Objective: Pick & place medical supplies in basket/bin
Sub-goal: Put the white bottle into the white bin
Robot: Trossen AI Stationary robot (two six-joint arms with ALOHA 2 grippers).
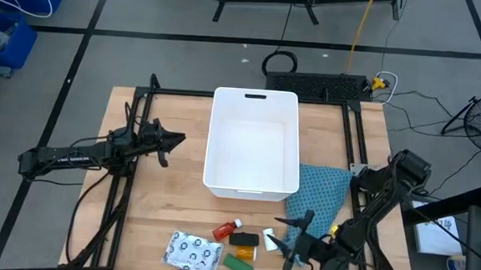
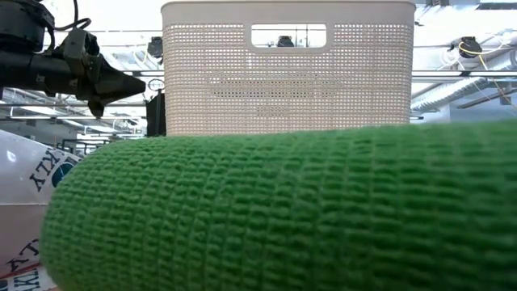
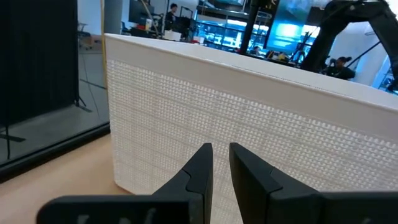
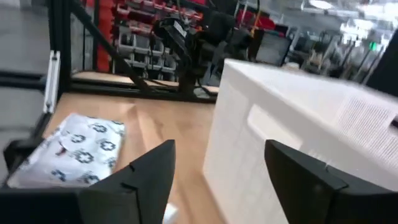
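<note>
1. Big white bin [image 1: 253, 142] standing in the middle of the wooden table [image 1: 161, 205], nothing seen inside.
2. Silvery packet [image 1: 191, 252], green block [image 1: 238, 265], red bottle [image 1: 226, 230], black block [image 1: 247, 239] lying close together near the front edge.
3. Right gripper [image 1: 288, 241] spread wide, holding nothing, just beside those things.
4. Left gripper [image 1: 173, 146] nearly closed, holding nothing, left of the bin.

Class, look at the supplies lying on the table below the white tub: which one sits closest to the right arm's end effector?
The small white piece. It lies at the right end of the cluster, beside the right end effector; the silvery packet lies farthest away.
</note>
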